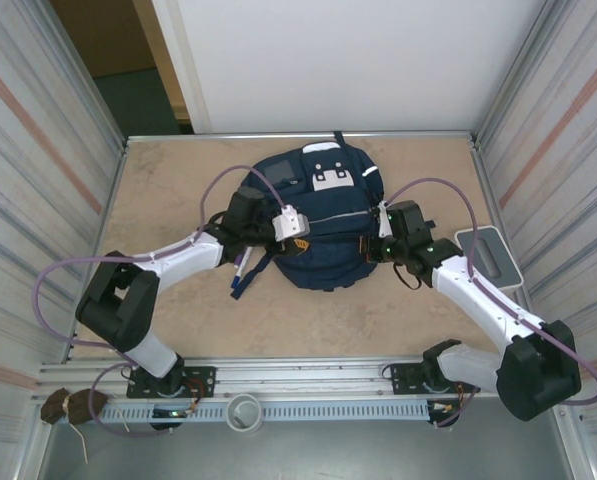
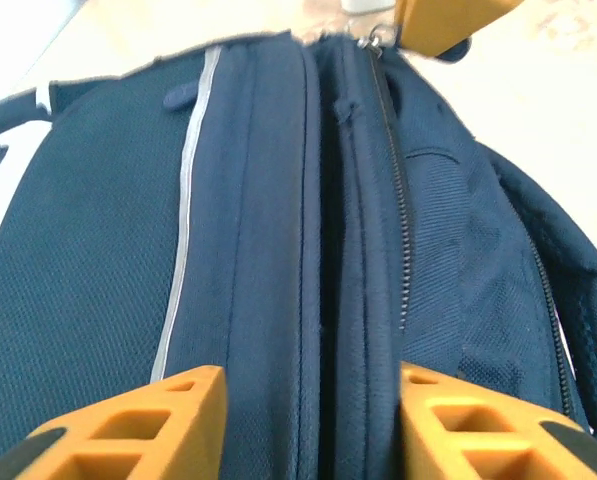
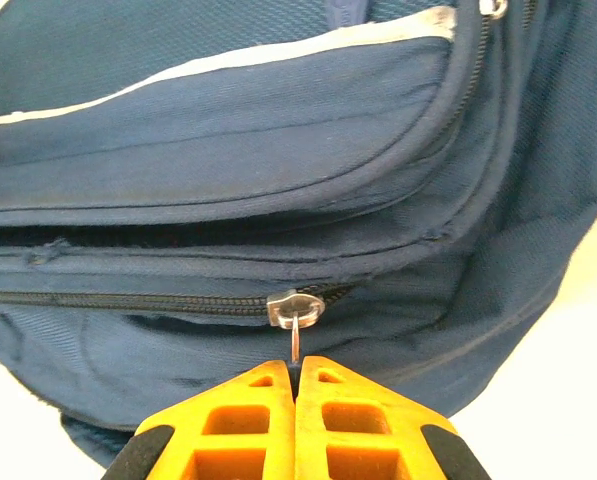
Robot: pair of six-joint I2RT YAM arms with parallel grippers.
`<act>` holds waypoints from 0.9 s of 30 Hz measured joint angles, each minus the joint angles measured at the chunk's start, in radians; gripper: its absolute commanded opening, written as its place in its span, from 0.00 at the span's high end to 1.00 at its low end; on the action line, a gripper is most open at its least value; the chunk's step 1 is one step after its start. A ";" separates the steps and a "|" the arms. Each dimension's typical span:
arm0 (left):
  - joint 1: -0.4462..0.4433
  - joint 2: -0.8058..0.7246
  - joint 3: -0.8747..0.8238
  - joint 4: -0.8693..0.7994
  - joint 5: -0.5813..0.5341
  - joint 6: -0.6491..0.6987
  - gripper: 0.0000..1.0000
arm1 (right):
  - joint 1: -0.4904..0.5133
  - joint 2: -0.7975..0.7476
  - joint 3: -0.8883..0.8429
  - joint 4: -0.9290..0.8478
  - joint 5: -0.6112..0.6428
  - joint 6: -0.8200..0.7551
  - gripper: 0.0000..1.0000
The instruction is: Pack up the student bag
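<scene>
The left gripper (image 1: 296, 238) sits at the left side of the backpack (image 1: 323, 265), its orange fingers (image 2: 148, 420) spread wide across a seam. The backpack lies mid-table (image 1: 178, 310), toward the far edge: navy, with a white patch (image 1: 330, 177) and thin light stripes. The right gripper (image 3: 296, 368) is pinched tight on its zipper pull (image 3: 294, 310).

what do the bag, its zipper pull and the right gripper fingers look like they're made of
The student bag looks like matte navy woven fabric, maybe nylon or polyester: the weave grain shows. The zipper pull looks like bare metal: silvery, glinting. The right gripper has fingers of matte orange hard plastic, probably, with open lattice cells.
</scene>
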 measured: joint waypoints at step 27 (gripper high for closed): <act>-0.153 0.074 0.206 -0.181 -0.133 0.098 0.96 | 0.071 -0.044 0.004 0.021 -0.012 -0.003 1.00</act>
